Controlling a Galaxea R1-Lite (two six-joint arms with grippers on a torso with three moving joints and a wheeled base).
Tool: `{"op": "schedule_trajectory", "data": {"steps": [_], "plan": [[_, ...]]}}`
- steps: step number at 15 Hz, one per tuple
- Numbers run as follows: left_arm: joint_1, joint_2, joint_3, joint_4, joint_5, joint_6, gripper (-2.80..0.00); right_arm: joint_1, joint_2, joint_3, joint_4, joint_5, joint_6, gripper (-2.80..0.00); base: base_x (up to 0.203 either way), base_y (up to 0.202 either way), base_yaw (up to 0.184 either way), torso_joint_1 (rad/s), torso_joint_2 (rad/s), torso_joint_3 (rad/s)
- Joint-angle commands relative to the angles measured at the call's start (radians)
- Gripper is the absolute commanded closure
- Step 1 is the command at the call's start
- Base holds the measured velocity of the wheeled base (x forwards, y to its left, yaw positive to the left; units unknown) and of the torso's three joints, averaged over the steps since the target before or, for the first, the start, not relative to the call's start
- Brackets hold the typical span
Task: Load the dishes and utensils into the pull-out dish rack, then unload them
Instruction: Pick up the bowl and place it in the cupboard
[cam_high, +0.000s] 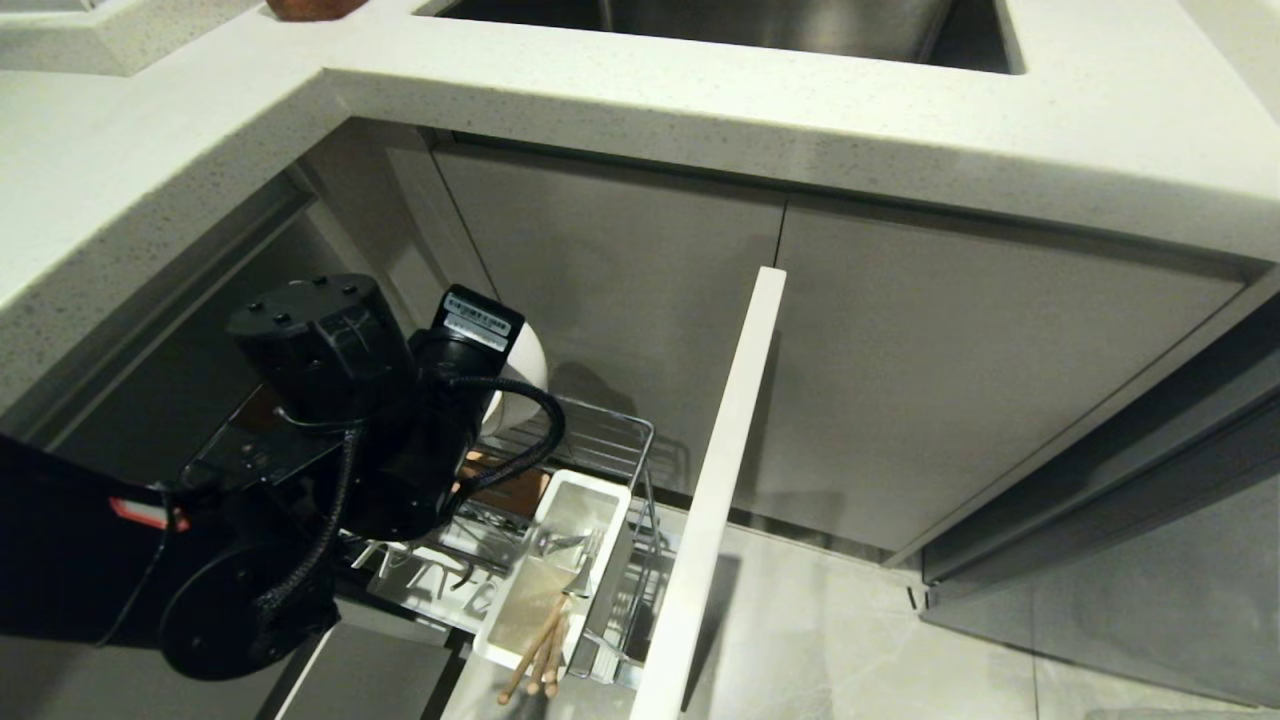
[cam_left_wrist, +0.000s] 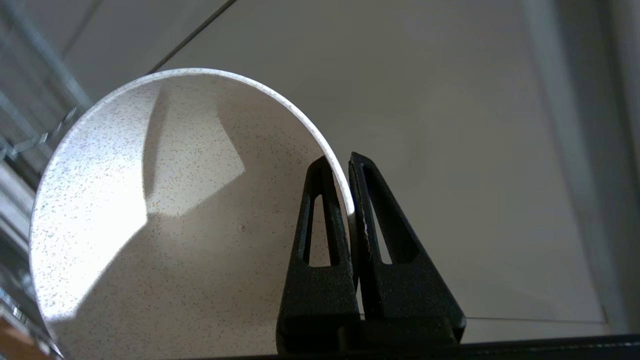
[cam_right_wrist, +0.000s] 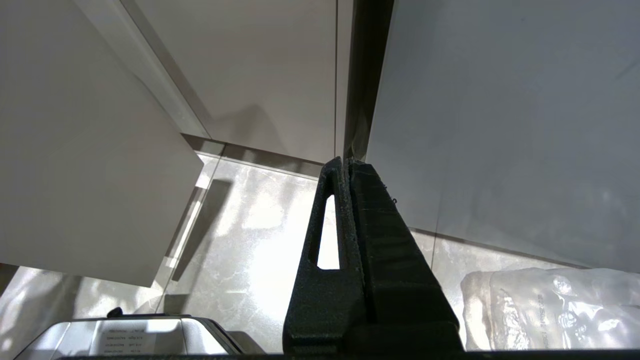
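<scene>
Left gripper clamped on rim of round cream-white speckled bowl, one finger inside, one outside. In head view bowl mostly hidden behind black left arm, only a white sliver visible above back of chrome wire pull-out dish rack; cannot tell if bowl touches rack wires. Rack pulled out, pale grey front panel edge-on just beside it. White rectangular utensil caddy inside rack against panel side; thin light-wood chopsticks stick out of caddy's near end, tips just inside frame edge. Shiny metal spoon in caddy, hard to make out. Brown wooden strip partly visible behind arm cable. Pink plate not made out, rack's left half blocked by arm. Steel sink in counter above rack, cropped at top. Right gripper fingers pressed together, empty, over pale floor away from rack; outside head view.
</scene>
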Motion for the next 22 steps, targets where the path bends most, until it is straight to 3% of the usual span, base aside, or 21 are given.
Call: {"op": "schedule_trajectory", "data": {"steps": [1, 4, 7, 13, 16, 22], "plan": [[0.005, 0.014, 0.008, -0.008, 0.003, -0.038, 0.00, 0.001, 0.000, 0.002, 0.000, 0.000, 0.001, 0.00, 0.000, 0.000, 0.000, 0.000, 0.00, 0.000], [0.008, 0.035, 0.014, -0.027, -0.009, -0.054, 0.00, 0.002, 0.000, 0.003, 0.000, 0.000, 0.000, 0.00, 0.000, 0.000, 0.000, 0.000, 0.00, 0.000], [0.005, 0.090, 0.060, -0.202, -0.026, -0.047, 0.00, 0.001, 0.000, 0.002, 0.000, 0.000, 0.000, 0.00, 0.000, 0.000, 0.000, 0.000, 0.00, 0.000], [0.007, 0.119, 0.061, -0.212, -0.027, -0.051, 0.00, 0.002, 0.000, 0.002, 0.000, 0.000, 0.001, 0.00, 0.000, 0.000, 0.000, 0.000, 0.00, 0.000], [0.008, 0.130, 0.072, -0.284, -0.032, -0.053, 0.00, 0.002, 0.000, 0.003, 0.000, 0.000, 0.000, 0.00, 0.000, 0.000, 0.000, 0.000, 0.00, 0.000], [0.017, 0.158, 0.100, -0.321, -0.069, -0.077, 0.00, 0.000, 0.000, 0.003, 0.000, 0.000, 0.000, 0.00, 0.000, 0.000, 0.000, 0.000, 0.00, 0.000]]}}
